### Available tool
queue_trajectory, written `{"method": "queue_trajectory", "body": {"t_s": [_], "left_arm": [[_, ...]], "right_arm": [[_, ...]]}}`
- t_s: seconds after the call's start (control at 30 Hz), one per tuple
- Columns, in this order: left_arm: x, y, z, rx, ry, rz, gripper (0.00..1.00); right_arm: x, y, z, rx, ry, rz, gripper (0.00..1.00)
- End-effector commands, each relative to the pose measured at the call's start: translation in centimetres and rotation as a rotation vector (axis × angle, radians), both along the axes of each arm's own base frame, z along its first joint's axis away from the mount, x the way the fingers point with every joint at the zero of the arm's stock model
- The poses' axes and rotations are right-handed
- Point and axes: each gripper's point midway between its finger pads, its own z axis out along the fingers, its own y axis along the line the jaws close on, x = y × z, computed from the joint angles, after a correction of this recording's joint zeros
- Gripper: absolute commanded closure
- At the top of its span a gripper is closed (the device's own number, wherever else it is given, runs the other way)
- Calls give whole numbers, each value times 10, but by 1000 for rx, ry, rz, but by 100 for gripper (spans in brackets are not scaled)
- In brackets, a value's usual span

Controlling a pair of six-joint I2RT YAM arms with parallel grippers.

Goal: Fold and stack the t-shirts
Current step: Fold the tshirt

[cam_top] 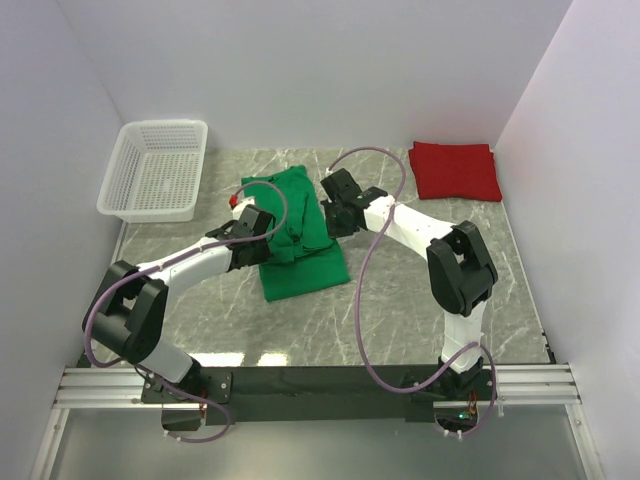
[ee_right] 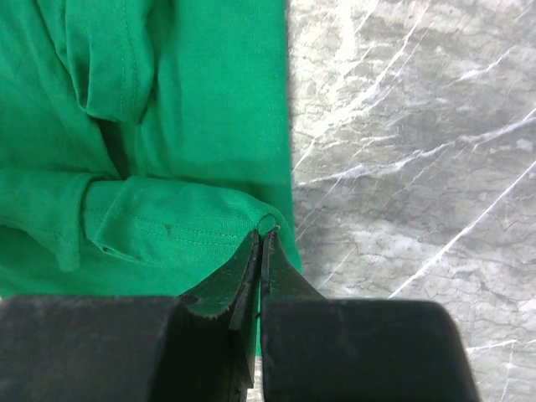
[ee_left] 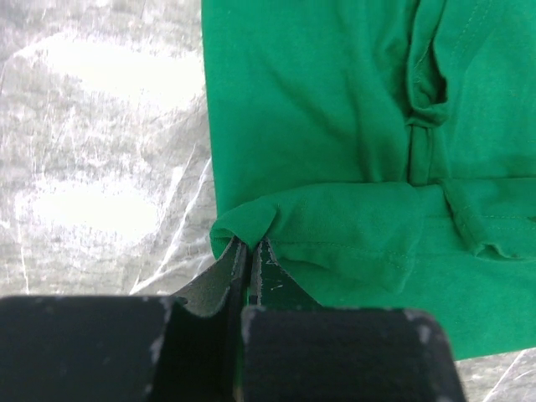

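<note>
Holding anything in those jaws? the visitor asks.

Both pairs are, I answer. My left jaws are pinched tight on the green t-shirt (ee_left: 318,126) at its left edge. A little peak of cloth rises above the fingertips (ee_left: 272,272), and a stitched hem runs off to the right of it. My right jaws are closed just as narrowly on the same shirt's right edge, where a hem curls into a small loop above the fingertips (ee_right: 234,280).

And where does that shirt lie?

It lies near the middle of the counter (cam_top: 420,300), between my left arm (cam_top: 190,262) and my right arm (cam_top: 410,225), which reach in from either side. It is partly folded into a green strip running from far to near. The cloth is rumpled and doubled where my wrists meet it, and flat at its near end. Close up I see a sleeve lying over the body, with creases beside it. Bare marble shows just beside each pinched edge.

And the other shirt?

The red t-shirt (cam_top: 455,170) sits at the far right corner of the counter, folded to a neat rectangle. It is well apart from the green one and from both arms.

What is the white thing?

That is a white mesh basket (cam_top: 148,210) at the far left corner, standing open side up. It is apart from the green t-shirt and touches neither arm. Whether it is pressed against the left wall, I cannot tell.
</note>
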Motion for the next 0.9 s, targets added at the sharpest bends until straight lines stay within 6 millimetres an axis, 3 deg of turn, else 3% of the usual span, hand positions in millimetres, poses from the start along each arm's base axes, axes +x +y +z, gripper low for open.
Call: {"method": "queue_trajectory", "body": {"t_s": [0.0, 0.47, 0.57, 0.6, 0.7, 0.87], "left_arm": [[9, 2, 4, 7, -48, -2, 99], [4, 8, -21, 41, 7, 38, 97], [5, 10, -16, 46, 3, 48, 77], [7, 10, -9, 43, -13, 52, 63], [9, 13, 8, 47, -42, 62, 39], [3, 12, 48, -13, -118, 68, 25]], "right_arm": [[15, -2, 9, 9, -54, -33, 100], [18, 0, -14, -6, -28, -27, 98], [18, 1, -11, 2, -27, -26, 88], [18, 3, -4, 17, -38, -24, 80], [18, 5, 15, 51, -68, -25, 69], [13, 5, 42, 113, -108, -51, 62]]}}
